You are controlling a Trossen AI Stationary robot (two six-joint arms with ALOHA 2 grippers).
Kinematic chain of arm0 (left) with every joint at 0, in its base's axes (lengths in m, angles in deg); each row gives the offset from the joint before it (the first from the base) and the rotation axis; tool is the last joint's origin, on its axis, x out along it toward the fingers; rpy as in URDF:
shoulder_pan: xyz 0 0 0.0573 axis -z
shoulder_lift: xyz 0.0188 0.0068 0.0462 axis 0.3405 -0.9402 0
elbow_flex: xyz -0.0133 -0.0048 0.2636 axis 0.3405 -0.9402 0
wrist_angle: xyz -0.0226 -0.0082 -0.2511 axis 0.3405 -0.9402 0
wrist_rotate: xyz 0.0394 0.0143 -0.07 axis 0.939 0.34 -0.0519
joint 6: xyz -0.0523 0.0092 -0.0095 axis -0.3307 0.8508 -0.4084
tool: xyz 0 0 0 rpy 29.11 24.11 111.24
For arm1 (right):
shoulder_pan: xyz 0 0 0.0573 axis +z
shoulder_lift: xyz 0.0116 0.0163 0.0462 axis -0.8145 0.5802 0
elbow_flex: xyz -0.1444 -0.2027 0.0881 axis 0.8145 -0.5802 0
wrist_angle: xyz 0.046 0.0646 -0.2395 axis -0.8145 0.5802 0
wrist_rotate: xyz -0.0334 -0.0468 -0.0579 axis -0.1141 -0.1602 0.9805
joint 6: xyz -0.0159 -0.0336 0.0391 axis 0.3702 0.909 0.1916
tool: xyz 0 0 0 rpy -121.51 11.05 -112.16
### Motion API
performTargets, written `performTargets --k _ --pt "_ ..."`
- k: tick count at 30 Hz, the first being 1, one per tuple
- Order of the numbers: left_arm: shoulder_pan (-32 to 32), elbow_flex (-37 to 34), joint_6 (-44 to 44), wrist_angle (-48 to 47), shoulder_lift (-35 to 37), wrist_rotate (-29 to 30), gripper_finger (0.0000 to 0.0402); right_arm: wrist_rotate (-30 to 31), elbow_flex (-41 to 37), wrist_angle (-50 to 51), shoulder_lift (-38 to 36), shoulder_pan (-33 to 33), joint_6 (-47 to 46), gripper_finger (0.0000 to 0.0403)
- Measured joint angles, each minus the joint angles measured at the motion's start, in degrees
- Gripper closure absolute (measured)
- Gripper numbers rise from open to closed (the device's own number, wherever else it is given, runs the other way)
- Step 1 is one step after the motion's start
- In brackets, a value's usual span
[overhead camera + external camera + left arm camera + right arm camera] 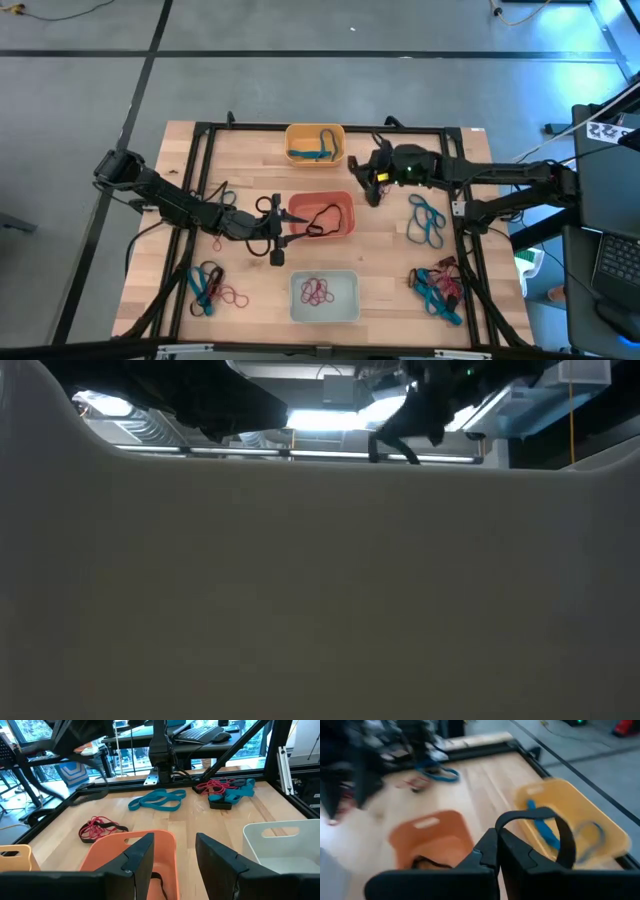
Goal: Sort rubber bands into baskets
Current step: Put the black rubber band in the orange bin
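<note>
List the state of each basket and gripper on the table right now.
Yellow-orange plastic basket: holds blue bands.
Red-orange plastic basket: holds black bands.
Pale whitish plastic basket: holds red bands.
Left gripper: jaws open, empty, at the red-orange basket.
Right gripper: jaws shut on black rubber band.

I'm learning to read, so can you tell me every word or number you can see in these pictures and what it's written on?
None can be read.
The baskets carry no words or numbers.
The keyboard has keys too small to read.
The white tag beside the table has dark marks too small to read.
</note>
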Motion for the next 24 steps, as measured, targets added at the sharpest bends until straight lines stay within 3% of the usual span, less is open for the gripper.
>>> performTargets --k 13,24 --pt "0.0 0.02 -0.04 -0.02 0.0 0.02 0.0259 -0.36 0.07 -9.82 7.22 8.71 0.0 0.0388" --pt "0.0 0.02 -0.04 -0.02 0.0 0.02 0.0259 -0.4 0.04 -12.9 16.05 9.28 -0.56 0.0388"
